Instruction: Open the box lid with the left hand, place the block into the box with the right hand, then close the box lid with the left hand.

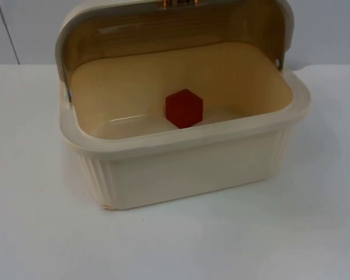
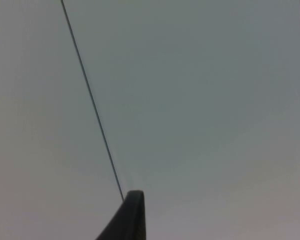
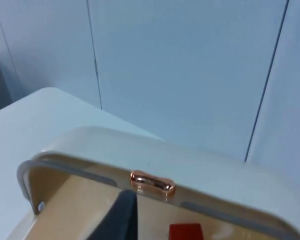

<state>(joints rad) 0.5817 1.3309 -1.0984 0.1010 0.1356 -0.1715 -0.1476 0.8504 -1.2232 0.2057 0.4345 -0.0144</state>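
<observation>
Red plastic block (image 1: 184,108) sits inside your cream ribbed box (image 1: 186,166); swing its raised lid (image 1: 163,26) down squarely by the copper handle (image 3: 152,182). Both grippers are open.

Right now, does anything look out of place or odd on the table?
Nothing stands out. The cream box sits upright on the white table, its lid swung open, and the red block rests on the box floor.

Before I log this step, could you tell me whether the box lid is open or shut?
Open: the lid is swung up behind the cream box, leaving the red block on its floor uncovered.
</observation>
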